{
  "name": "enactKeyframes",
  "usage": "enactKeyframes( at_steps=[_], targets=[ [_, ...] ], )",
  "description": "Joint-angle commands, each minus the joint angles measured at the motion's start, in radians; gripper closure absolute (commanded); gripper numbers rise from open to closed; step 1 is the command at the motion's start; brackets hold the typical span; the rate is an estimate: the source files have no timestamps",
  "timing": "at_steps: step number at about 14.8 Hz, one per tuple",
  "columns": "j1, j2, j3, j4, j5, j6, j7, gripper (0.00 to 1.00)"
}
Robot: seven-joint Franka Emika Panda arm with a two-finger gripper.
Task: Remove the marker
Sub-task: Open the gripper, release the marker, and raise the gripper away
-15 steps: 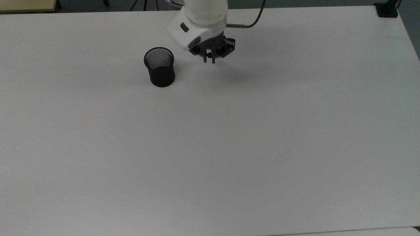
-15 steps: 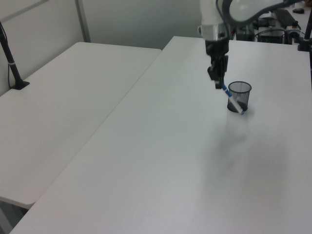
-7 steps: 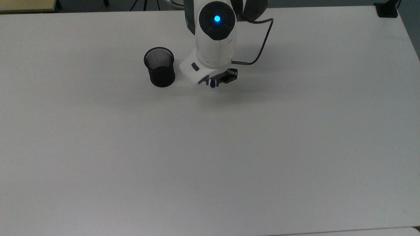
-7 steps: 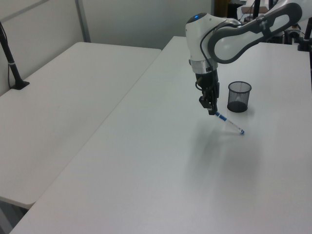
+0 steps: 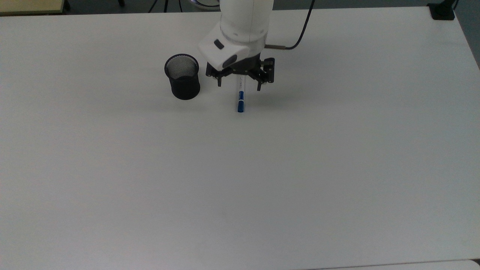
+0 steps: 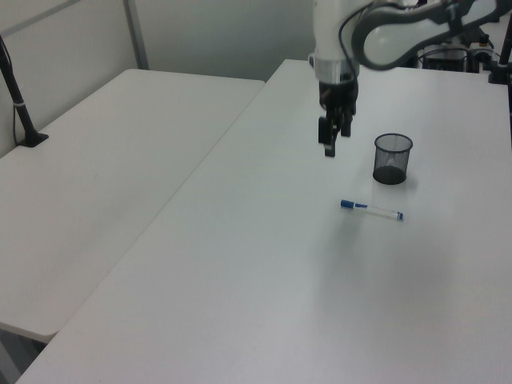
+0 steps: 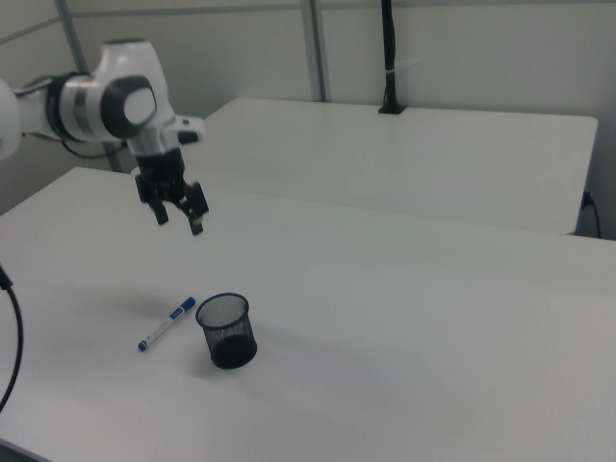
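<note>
Marker (image 5: 240,96) now lies flat on the white table (image 5: 300,168), directly below the gripper (image 5: 239,81), which half a second ago was still clamped on it and has since let go and risen, fingers spread wide and empty. The black mesh cup (image 5: 182,76) stands off to the gripper's side, with nothing inside, so removal looks complete. Blue print on the barrel is too small to read.

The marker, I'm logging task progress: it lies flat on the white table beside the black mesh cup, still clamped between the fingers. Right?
Not quite. The marker does lie flat on the white table beside the black mesh cup, but it is not clamped. The left view shows the gripper open and raised clear above it.
</note>
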State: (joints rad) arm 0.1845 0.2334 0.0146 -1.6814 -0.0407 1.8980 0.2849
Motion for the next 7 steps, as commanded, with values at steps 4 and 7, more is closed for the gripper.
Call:
enactKeyframes(
  at_steps=[4, 7],
  targets=[
    [-0.048, -0.256, -0.018, -0.034, -0.015, -0.183, -0.081, 0.0],
    [-0.054, -0.295, -0.018, -0.034, -0.005, -0.254, -0.09, 0.0]
  ],
)
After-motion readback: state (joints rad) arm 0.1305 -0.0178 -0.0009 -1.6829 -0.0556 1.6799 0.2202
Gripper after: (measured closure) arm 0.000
